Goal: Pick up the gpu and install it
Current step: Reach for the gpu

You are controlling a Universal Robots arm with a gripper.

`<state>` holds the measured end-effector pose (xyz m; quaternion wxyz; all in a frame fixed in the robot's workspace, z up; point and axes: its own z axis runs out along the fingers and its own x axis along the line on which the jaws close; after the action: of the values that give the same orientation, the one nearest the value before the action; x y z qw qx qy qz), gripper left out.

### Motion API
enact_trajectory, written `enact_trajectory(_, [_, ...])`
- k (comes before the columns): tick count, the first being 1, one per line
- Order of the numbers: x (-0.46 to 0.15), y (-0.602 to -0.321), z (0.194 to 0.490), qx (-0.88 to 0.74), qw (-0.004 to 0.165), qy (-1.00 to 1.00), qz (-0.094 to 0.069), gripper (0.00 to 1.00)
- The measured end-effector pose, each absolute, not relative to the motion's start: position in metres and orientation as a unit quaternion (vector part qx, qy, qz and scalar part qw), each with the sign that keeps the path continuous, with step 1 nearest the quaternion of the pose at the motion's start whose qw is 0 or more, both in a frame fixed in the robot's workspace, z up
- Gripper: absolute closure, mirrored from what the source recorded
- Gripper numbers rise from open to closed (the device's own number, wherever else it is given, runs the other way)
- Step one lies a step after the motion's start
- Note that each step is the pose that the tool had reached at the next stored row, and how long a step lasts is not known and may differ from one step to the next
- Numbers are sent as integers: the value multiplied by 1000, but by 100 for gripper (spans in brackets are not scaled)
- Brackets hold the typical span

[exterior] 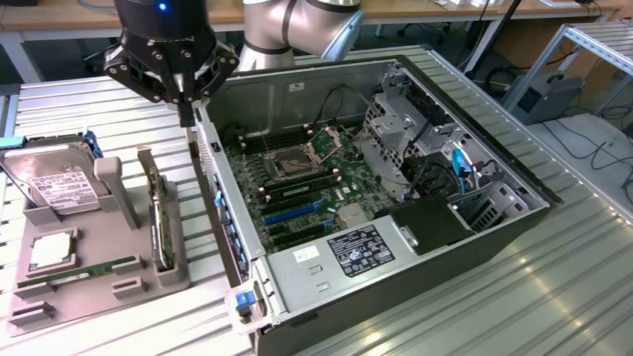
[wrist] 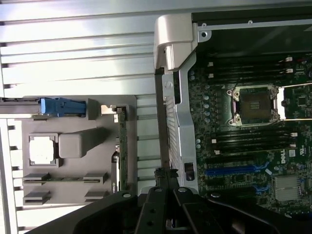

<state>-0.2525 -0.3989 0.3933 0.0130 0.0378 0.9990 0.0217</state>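
Nearest me, the gray holder (exterior: 173, 271) carried the gpu (exterior: 156, 215), which stood on its long edge in a slot along the side facing the computer case (exterior: 296, 81). The hard drive (exterior: 55, 182) was propped behind it. The case lay open just beside the holder. Farther back, the gripper (exterior: 185, 111) hung over the case's wall with its fingers pressed together on nothing, apart from the gpu.

the gpu (exterior: 156, 222) stands on edge in the gray holder (exterior: 148, 278), so its faces are hidden; in the wrist view one end slips behind the gripper (wrist: 165, 171). print on the hard drive (exterior: 55, 182) is too small to read, and the exterior view's top edge cuts off the arm (exterior: 296, 26)
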Motion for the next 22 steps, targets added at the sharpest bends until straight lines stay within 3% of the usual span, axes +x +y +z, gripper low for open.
enact_trajectory(22, [-262, -399, 393, 38, 13, 999, 22, 89])
